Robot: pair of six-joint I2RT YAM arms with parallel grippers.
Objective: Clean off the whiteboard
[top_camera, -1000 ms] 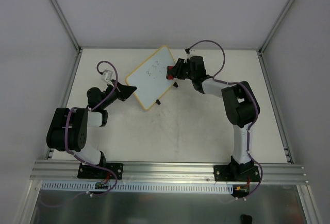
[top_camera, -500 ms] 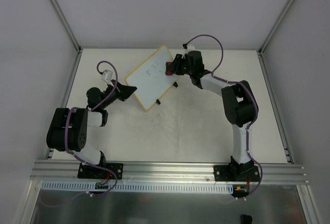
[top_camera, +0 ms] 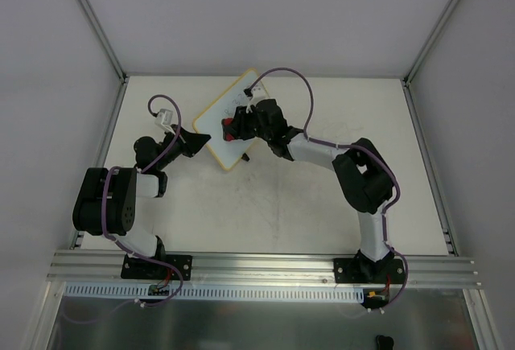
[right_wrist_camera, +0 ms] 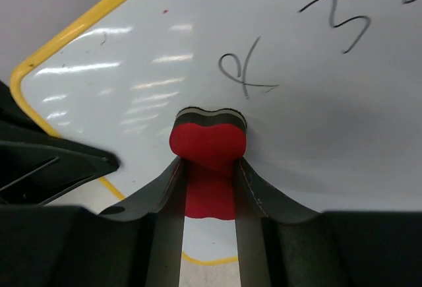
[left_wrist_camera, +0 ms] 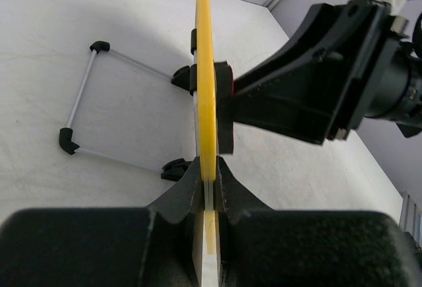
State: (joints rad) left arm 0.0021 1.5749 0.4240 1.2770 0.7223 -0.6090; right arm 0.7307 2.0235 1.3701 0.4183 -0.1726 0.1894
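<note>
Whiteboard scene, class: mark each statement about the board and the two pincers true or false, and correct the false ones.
1. The left pincer clamps the whiteboard by its yellow edge. True.
2. The right pincer is empty. False: it is shut on a red eraser.
3. The whiteboard is wiped clean. False: dark handwriting shows above the eraser, with a "3" further right.
4. The red eraser is pressed against the board's white face. True.
</note>
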